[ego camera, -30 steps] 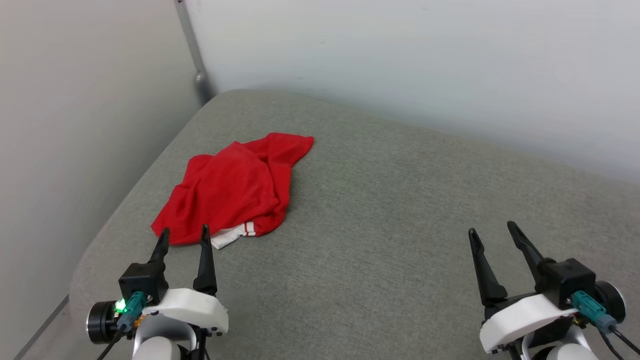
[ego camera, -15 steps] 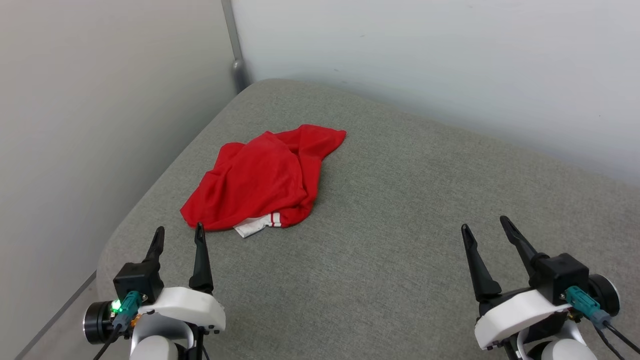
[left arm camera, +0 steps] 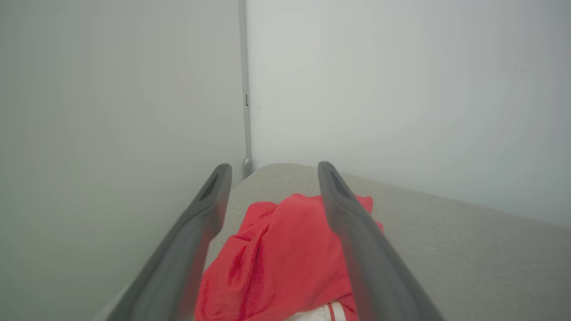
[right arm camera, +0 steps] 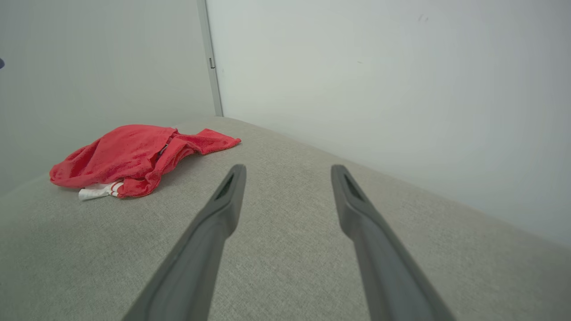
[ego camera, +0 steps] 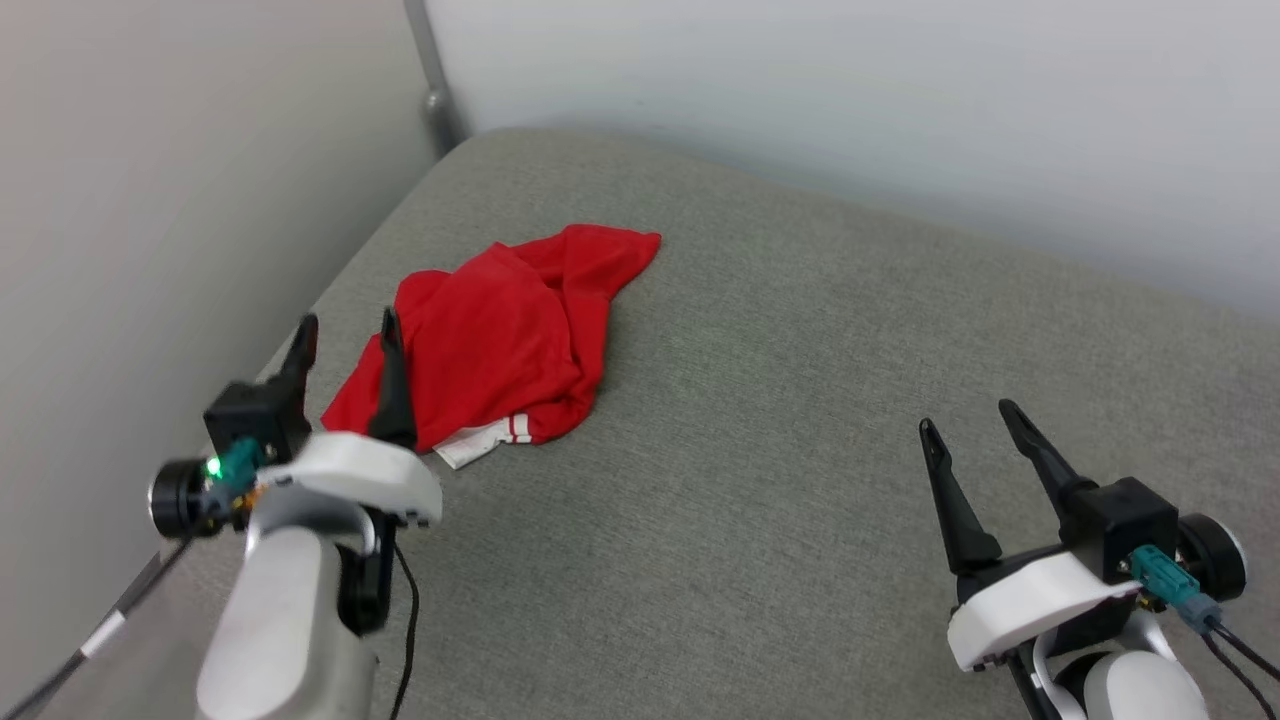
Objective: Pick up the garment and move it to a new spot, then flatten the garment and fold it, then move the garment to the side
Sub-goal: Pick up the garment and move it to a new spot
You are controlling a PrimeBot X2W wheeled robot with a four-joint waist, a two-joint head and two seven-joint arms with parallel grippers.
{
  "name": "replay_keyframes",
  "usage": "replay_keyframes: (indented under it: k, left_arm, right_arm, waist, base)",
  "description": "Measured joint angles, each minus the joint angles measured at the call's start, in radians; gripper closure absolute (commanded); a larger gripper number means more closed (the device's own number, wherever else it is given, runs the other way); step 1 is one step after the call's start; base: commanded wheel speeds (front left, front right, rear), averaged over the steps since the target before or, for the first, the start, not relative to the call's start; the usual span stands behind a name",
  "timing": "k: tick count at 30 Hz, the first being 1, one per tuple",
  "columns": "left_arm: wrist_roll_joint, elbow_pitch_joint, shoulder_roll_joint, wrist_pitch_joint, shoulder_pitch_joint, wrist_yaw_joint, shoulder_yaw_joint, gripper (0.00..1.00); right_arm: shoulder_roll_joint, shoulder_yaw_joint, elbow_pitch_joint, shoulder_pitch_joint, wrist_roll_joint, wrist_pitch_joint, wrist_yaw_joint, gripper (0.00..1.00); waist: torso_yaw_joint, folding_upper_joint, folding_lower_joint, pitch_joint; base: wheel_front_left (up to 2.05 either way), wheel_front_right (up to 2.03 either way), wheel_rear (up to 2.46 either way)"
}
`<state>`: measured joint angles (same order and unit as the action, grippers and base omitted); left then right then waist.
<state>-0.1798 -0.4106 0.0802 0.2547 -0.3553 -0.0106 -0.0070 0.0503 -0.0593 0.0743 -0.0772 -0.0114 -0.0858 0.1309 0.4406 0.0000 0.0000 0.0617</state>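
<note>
While left pincer (ego camera: 346, 325) hangs released, garment (ego camera: 490, 340) lies crumpled just beyond its tips on grey cushion (ego camera: 780, 400). I would lower onto raised fold, clench through several layers, lift slowly. Right pincer (ego camera: 968, 418) released, garment well off to its left.

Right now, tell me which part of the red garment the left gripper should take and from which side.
Take the raised, bunched hump in the middle of the garment, coming down from above with the open left gripper, which hovers by its left edge. The edges lie thin against the grey cushion, leaving little to pinch; the hump's folds probably offer more.
</note>
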Motion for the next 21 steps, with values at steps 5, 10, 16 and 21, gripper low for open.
replay_keyframes:
  k: [5,10,16,21]
  left_arm:
    - [-0.038,-0.082,0.045,-0.064,-0.187,-0.044,0.016,0.00]
    - [-0.064,-0.193,0.105,-0.202,-0.346,-0.069,0.019,0.00]
    - [-0.127,-0.343,0.201,-0.447,-0.468,-0.105,0.012,0.00]
    - [-0.184,-0.440,0.274,-0.633,-0.502,-0.117,0.001,0.00]
  right_arm:
    - [0.000,-0.010,-0.032,-0.042,0.033,0.023,0.000,0.00]
    - [0.000,-0.018,-0.050,-0.082,0.054,0.035,0.000,0.00]
    - [0.000,-0.026,-0.063,-0.137,0.056,0.029,0.000,0.00]
    - [0.000,-0.014,-0.053,-0.152,0.047,0.014,0.000,0.00]
  waist:
    - [-0.051,0.0000,0.0000,0.067]
    - [-0.114,0.0000,0.0000,0.145]
    - [-0.198,0.0000,0.0001,0.243]
    - [-0.266,0.0000,0.0001,0.317]
  base:
    - [0.00,0.00,0.00]
    - [0.00,0.00,0.00]
    - [0.00,0.00,0.00]
    - [0.00,0.00,0.00]
